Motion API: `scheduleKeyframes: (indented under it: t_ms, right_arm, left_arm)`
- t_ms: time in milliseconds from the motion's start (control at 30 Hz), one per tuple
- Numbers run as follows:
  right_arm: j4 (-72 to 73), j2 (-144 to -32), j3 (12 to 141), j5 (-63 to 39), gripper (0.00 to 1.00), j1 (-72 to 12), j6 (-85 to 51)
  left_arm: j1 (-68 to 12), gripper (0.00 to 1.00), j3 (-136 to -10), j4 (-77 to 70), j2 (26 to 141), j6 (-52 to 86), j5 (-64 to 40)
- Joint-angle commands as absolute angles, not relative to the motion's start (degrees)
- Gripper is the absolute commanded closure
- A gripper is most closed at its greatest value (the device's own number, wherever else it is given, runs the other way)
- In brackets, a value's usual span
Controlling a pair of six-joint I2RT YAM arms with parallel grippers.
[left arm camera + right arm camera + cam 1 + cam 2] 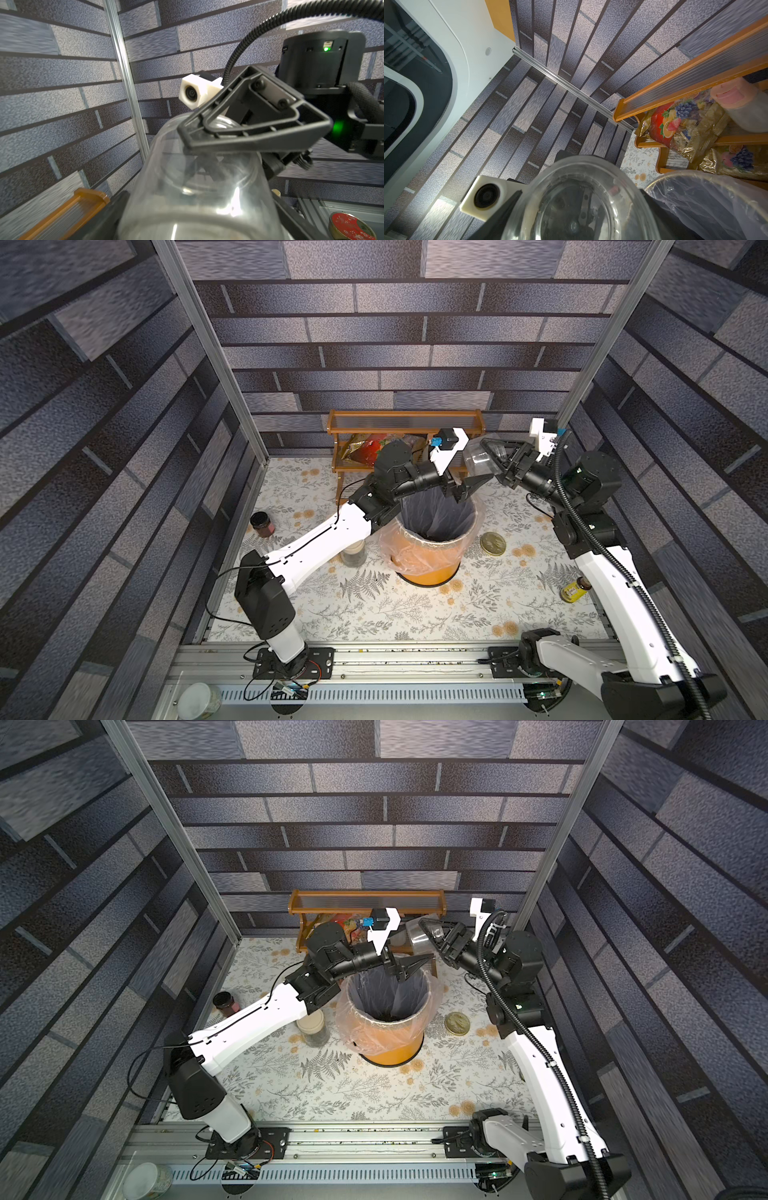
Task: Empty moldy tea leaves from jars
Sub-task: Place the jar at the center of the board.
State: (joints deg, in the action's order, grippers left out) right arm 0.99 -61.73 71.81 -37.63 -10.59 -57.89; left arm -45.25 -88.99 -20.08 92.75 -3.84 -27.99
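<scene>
while the clear jar point(473, 463) lies tipped on its side, lidless and looking empty, the right gripper point(487, 459) is clamped across its glass wall, with one finger point(249, 128) pressed flat on the glass in the left wrist view. the left gripper point(473, 488) hangs just beside the right one, jaws spread wide on either side of the jar; whether they touch the glass i cannot tell. right under the left gripper stands the orange bin point(428, 574) with a clear liner, and a dark heap of tea leaves point(436, 536) sits at its bottom. a second jar point(353, 553), cream lid on, stands upright beneath the left arm, just beside the bin. well away from the left gripper stands a dark jar point(262, 524); on the right gripper's side lie a round gold tin point(493, 543) and a yellow bottle point(575, 590). a wooden shelf point(405, 419) stands behind both grippers
</scene>
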Motion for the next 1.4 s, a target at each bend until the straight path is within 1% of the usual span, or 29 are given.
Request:
scheduleKeyframes:
  t_ms: [0,100,267,467,600,700,800,933,1033,1200,1367]
  right_arm:
    - [-4.13,-59.97,73.17,-35.99,0.18,-9.84,-52.91]
    - [-9.1,-59.09,72.97,-34.7,0.18,-9.0,-48.89]
    - [-15.31,-55.43,68.7,-30.43,0.18,-7.83,-43.68]
    - [-24.27,-48.08,61.66,-21.84,0.19,-7.6,-36.93]
    - [-29.46,-42.78,54.37,-15.09,0.18,-7.62,-34.11]
    - [-31.34,-40.62,49.75,-11.69,0.18,-7.57,-33.34]
    - [-31.13,-38.54,44.7,-8.69,0.19,-7.56,-34.3]
    - [-30.64,-35.52,38.98,-4.92,0.2,-7.57,-35.12]
    - [-29.93,-34.45,34.84,-4.43,0.21,-7.57,-35.39]
    - [-23.94,-37.53,27.52,-6.82,0.24,-7.69,-36.44]
    - [-18.57,-39.56,23.35,-4.25,0.23,-8.37,-36.84]
  left_arm:
    - [-43.59,0.0,-83.69,-21.07,85.35,-2.27,-23.76]
    - [-43.35,0.0,-77.43,-19.13,79.52,-2.57,-20.59]
    - [-42.71,0.0,-69.41,-14.36,69.86,-2.4,-16.59]
    - [-41.88,0.0,-62.45,-6.25,60.69,-1.07,-9.61]
    - [-41.83,0.0,-62.14,4.06,57.94,-1.33,0.01]
    - [-42.5,0.0,-61.55,7.29,56.76,-0.34,8.75]
    - [-42.76,0.0,-60.51,9.22,55.49,2.46,13.49]
    - [-42.56,0.0,-58.01,9.46,51.92,5.92,15.73]
    - [-41.95,0.0,-56.35,10.55,49.02,7.77,16.6]
    - [-40.68,0.0,-54.8,14.29,45.94,10.15,17.81]
    - [-37.95,0.0,-54.13,19.98,45.42,14.35,19.59]
